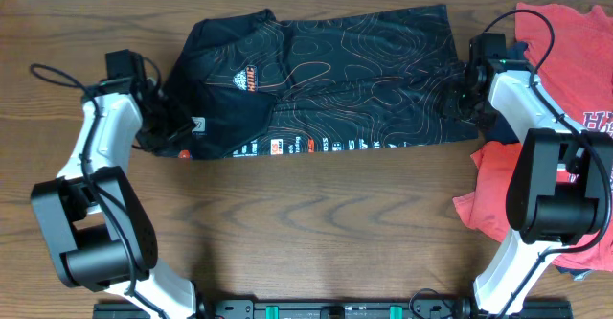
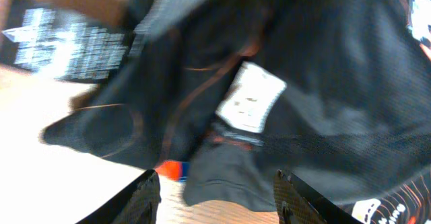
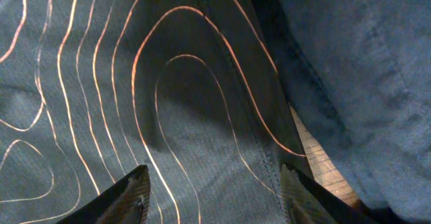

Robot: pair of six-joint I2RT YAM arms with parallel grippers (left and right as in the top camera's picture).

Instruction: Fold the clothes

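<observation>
A brown wooden table (image 1: 306, 233) carries everything. Across its far half lies the black, shiny sports jersey (image 1: 326, 79) with thin orange-red contour lines and white lettering. It is spread flat and wide, with a row of white logos along its near edge. On the table's right side lies a red T-shirt with lettering (image 1: 565, 51), partly under the right arm. A plain navy garment (image 3: 363, 62) lies just beside the jersey's right edge, and a sliver of bare wood shows between the two in the right wrist view.

The jersey stretches between the two arms, one at each end. The left gripper (image 1: 170, 118) sits at the jersey's left end, over the bunched cloth there. In its blurred wrist view the two fingers (image 2: 147, 198) stand well apart. A fold of black fabric with a white label (image 2: 252, 106) reaches down between them, and nothing looks pinched.

The right gripper (image 1: 458, 94) is at the jersey's right edge. Its fingers (image 3: 128, 197) are likewise parted about midway, poised over flat contour-lined cloth and the hem seam. They grasp nothing that can be seen.
</observation>
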